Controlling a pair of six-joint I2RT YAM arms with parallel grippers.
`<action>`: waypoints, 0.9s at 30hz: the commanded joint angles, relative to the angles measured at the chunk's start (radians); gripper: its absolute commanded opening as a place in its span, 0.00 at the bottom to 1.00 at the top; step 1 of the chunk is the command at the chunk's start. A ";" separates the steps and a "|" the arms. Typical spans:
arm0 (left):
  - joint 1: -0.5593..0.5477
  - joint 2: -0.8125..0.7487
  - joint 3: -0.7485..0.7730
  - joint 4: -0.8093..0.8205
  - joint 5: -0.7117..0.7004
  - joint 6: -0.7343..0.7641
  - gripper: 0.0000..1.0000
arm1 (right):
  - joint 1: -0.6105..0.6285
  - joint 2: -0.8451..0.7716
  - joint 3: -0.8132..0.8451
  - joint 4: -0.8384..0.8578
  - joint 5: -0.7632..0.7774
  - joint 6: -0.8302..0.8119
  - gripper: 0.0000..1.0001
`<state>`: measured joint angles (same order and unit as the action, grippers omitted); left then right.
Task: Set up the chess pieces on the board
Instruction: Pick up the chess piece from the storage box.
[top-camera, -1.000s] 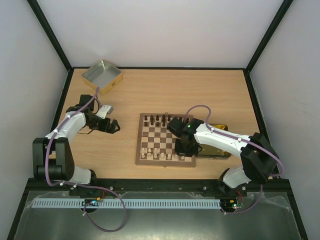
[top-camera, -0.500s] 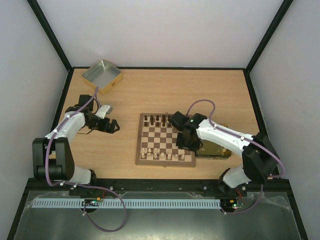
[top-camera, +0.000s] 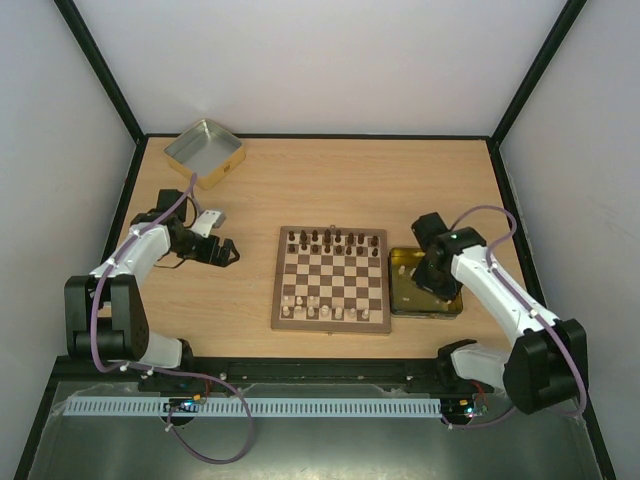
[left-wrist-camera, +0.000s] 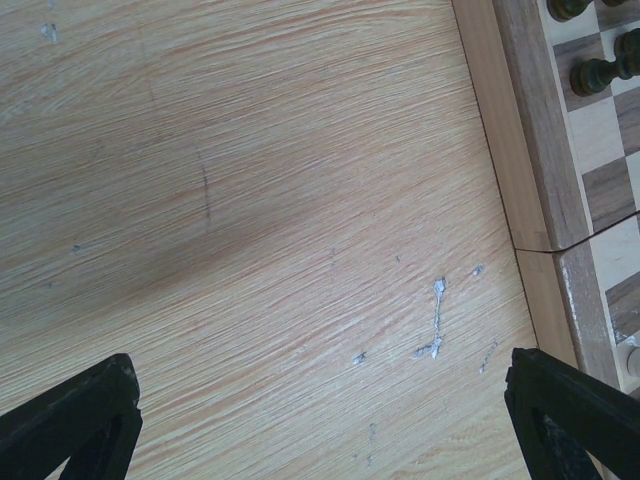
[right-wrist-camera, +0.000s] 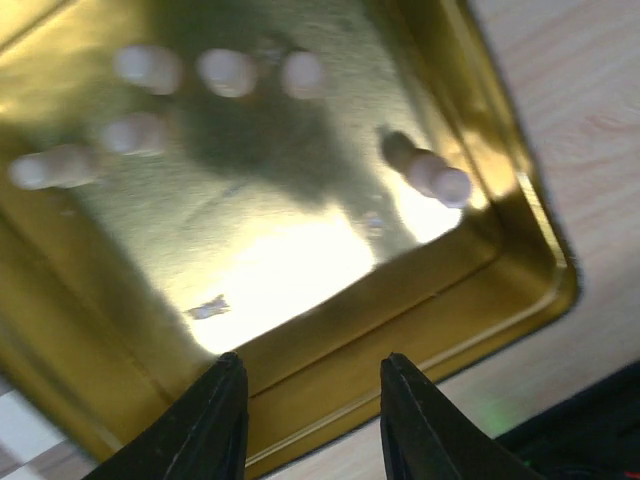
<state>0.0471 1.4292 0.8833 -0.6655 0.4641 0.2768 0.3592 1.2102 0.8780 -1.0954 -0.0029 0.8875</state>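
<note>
The board (top-camera: 330, 281) lies mid-table, with dark chess pieces (top-camera: 333, 239) along its far row and pale ones (top-camera: 325, 308) along its near rows. My right gripper (top-camera: 428, 285) hangs open and empty over the gold tin (top-camera: 400, 262) just right of the board. In the right wrist view its jaws (right-wrist-camera: 312, 400) stand apart above the tin's rim (right-wrist-camera: 420, 300), and several pale pieces (right-wrist-camera: 228, 71) lie inside. My left gripper (top-camera: 228, 253) hangs open and empty above the table left of the board. In the left wrist view its jaws (left-wrist-camera: 325, 420) stand wide apart, with the board's frame (left-wrist-camera: 530, 150) at right.
A silver tin tray (top-camera: 205, 152) stands at the back left corner. Black frame rails run along the table's edges. Bare wood lies between my left gripper and the board.
My right gripper has swung right, off the board's right side, to above the gold tin, uncovering that part of the board. The left arm has not moved.
</note>
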 joint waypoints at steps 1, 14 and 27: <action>0.007 0.011 0.020 -0.028 0.026 0.017 0.99 | -0.102 -0.047 -0.061 -0.069 0.040 -0.056 0.35; 0.007 0.014 0.023 -0.031 0.030 0.021 0.99 | -0.348 -0.006 -0.078 -0.005 -0.010 -0.140 0.36; 0.008 0.014 0.023 -0.034 0.035 0.024 0.99 | -0.354 0.106 -0.085 0.107 -0.012 -0.119 0.35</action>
<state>0.0471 1.4342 0.8833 -0.6724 0.4789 0.2855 0.0124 1.2835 0.7887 -1.0286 -0.0372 0.7673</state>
